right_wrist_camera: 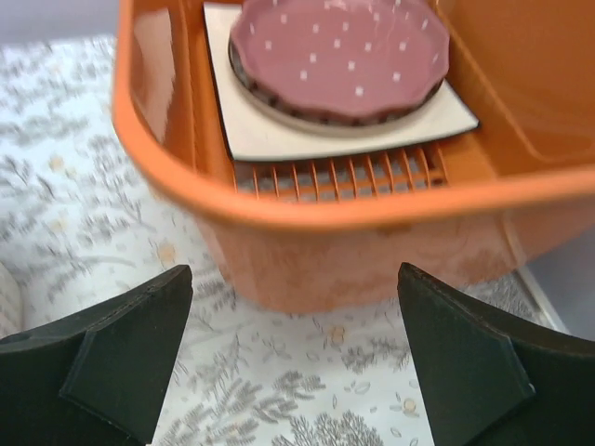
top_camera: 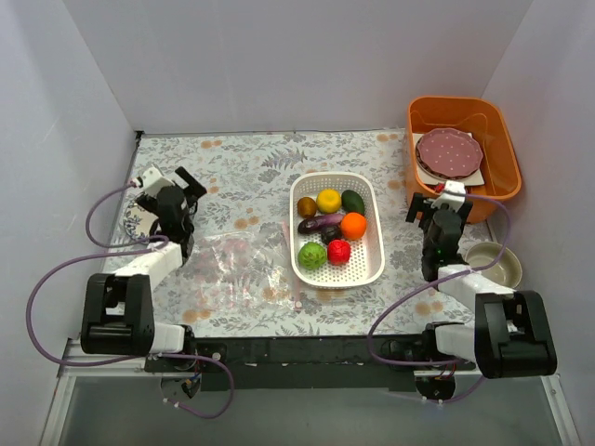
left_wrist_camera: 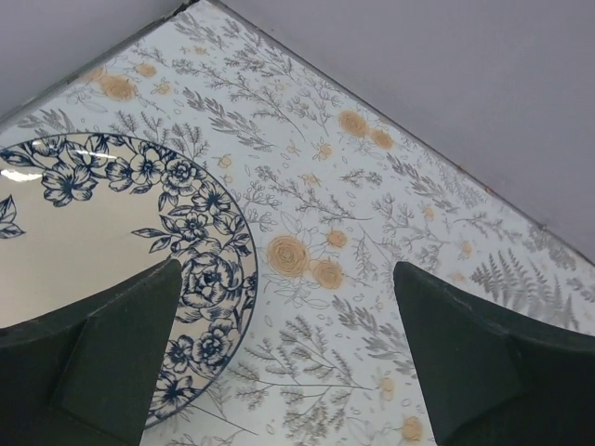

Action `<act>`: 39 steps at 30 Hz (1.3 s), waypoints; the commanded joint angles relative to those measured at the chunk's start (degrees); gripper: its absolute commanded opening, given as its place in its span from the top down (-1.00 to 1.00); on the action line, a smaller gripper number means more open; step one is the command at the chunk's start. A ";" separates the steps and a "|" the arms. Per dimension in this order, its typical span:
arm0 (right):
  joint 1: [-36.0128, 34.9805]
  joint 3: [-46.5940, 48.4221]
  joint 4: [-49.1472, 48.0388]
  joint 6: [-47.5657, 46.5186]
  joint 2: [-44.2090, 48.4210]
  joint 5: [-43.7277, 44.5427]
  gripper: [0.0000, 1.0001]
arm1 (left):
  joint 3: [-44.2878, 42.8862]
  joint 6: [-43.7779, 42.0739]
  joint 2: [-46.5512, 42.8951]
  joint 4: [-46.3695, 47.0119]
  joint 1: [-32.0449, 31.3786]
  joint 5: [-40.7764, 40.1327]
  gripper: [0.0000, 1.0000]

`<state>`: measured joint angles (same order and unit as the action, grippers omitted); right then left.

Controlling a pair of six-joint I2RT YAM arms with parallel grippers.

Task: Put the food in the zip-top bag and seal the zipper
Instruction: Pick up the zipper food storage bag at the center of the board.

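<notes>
A blue-flowered plate (left_wrist_camera: 93, 232) lies partly under the wide-open left gripper (left_wrist_camera: 288, 279). An orange bin (right_wrist_camera: 325, 223) faces the open right gripper (right_wrist_camera: 293, 279). Between them the food (top_camera: 328, 223) fills a white basket (top_camera: 372, 269), with the zip-top bag (top_camera: 242, 265) just right of the left gripper.

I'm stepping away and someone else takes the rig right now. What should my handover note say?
Left gripper: open, empty, over the table beside the blue-flowered plate.
Right gripper: open, empty, facing the orange bin.
Food: all eight pieces in the white basket.
Zip-top bag: flat on the table left of the basket, no food in it.
Done: nothing. Left: bag the food, seal it.
</notes>
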<state>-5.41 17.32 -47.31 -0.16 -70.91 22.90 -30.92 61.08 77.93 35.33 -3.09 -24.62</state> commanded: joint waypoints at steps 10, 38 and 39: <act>-0.30 8.08 34.38 13.35 13.17 -16.02 -0.96 | -15.39 12.58 -3.66 -42.88 0.46 18.37 -0.96; -0.30 32.24 68.30 19.94 5.61 -36.43 -0.96 | -16.88 12.75 -10.26 -55.27 0.37 25.97 -0.96; -0.22 32.68 70.49 20.03 5.87 -36.43 -0.96 | -17.50 13.18 -10.34 -56.33 0.37 25.33 -0.96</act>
<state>-5.52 45.82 12.49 18.48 -66.46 -11.00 -44.75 74.04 68.25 -16.38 -2.83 4.84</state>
